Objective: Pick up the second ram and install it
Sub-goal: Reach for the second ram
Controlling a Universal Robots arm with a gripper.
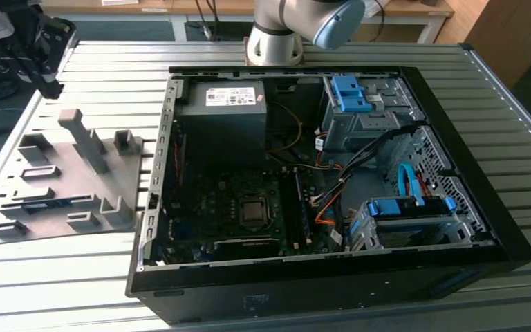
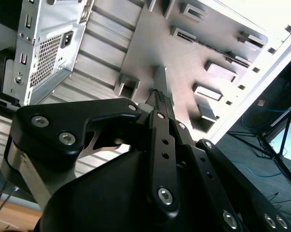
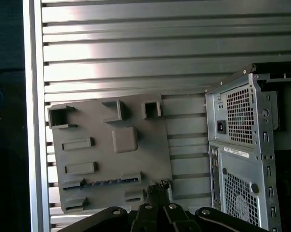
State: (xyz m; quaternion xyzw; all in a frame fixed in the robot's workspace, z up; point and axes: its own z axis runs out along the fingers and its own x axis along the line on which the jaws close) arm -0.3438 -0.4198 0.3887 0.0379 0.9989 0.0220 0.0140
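The second ram [image 1: 49, 205] is a thin dark strip standing on edge in a long slot of the grey moulded tray [image 1: 108, 183], at the exterior view's left beside the open computer case [image 1: 339, 270]. In the first wrist view the second ram [image 3: 101, 182] lies along the tray [image 3: 136, 164] near its edge. My gripper [image 1: 52, 86] hangs high above the table behind the tray, well apart from the ram. In both wrist views the gripper [image 3: 157, 186] [image 2: 160, 96] has its fingertips pressed together with nothing between them.
The case holds a motherboard [image 1: 238, 207] with black slot rails [image 1: 298, 207], a power supply [image 1: 221, 114] and blue drive brackets [image 1: 350, 93]. The slatted metal table [image 1: 53, 277] ends close to the tray. The arm's base [image 1: 275, 38] stands behind the case.
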